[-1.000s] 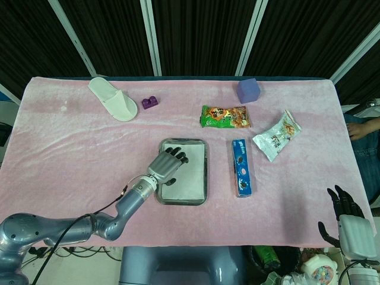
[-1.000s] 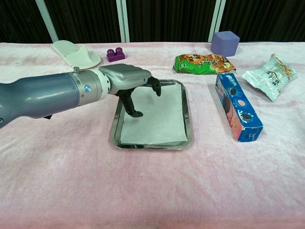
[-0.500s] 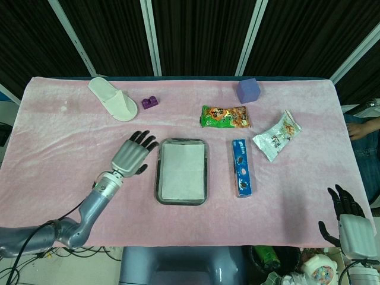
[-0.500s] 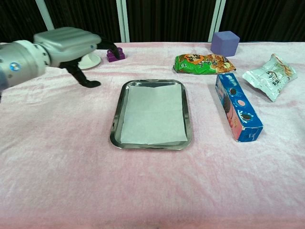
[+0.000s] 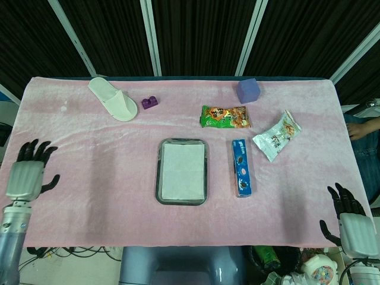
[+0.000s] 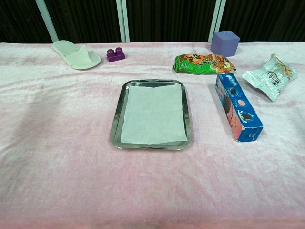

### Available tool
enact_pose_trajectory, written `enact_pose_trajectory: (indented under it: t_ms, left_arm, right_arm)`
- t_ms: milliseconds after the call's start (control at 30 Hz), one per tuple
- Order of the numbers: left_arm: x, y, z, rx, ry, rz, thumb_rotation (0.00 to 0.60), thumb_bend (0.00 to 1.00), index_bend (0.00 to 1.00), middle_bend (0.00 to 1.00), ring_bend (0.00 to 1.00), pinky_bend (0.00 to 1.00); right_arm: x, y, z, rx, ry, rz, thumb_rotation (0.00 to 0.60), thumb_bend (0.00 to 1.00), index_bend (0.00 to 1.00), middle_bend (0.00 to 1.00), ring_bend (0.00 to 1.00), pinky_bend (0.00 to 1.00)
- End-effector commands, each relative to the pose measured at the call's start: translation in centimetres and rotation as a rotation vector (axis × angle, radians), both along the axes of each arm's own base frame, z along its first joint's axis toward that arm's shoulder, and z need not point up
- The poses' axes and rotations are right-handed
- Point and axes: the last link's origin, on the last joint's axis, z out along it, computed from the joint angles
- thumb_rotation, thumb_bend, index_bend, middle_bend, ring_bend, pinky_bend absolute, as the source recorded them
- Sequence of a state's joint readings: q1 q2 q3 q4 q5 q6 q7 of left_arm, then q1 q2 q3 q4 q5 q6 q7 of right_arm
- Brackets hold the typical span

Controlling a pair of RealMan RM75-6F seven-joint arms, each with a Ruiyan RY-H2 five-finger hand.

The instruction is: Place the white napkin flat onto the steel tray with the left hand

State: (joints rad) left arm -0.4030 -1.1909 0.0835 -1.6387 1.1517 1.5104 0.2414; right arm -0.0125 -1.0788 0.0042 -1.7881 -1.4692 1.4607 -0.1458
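The white napkin (image 5: 183, 171) (image 6: 153, 114) lies flat inside the steel tray (image 5: 158, 178) (image 6: 115, 129) at the middle of the table. My left hand (image 5: 28, 173) hangs at the far left edge of the head view, well away from the tray, fingers spread and holding nothing. My right hand (image 5: 350, 222) is at the bottom right corner, off the table, fingers apart and empty. Neither hand shows in the chest view.
A white slipper (image 5: 112, 98) and a purple brick (image 5: 149, 102) lie at the back left. A purple cube (image 5: 249, 90), a green snack bag (image 5: 225, 116), a white snack packet (image 5: 276, 135) and a blue cookie box (image 5: 241, 167) sit right of the tray.
My left hand lifted off the napkin on the tray and drew back left to the table's edge, leaving the chest view. The napkin stayed flat in the tray.
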Motion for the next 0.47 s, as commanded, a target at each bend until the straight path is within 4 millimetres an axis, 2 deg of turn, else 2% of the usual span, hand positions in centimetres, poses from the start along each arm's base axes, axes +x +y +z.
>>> enact_pose_trajectory:
  t_ms: [33,200,467]
  left_arm:
    - [-3.2,-4.8,2.1,0.012,-0.054,0.112,0.600,0.27,0.19,0.10,0.00,0.04]
    - [-3.8,-6.2,2.3,0.022,-0.088,0.122,0.600,0.27,0.19,0.10,0.00,0.02]
    - [-3.8,-6.0,2.6,0.049,-0.103,0.093,0.600,0.27,0.19,0.10,0.00,0.02]
  right_arm:
    - [0.0,0.1,0.1,0.003,0.006,0.010,0.600,0.29,0.00,0.00,0.05,0.16]
    - [0.1,0.1,0.1,0.001,0.011,0.026,0.600,0.28,0.00,0.00,0.05,0.16]
    - [0.1,0.3,0.1,-0.007,0.010,0.024,0.600,0.28,0.00,0.00,0.05,0.16]
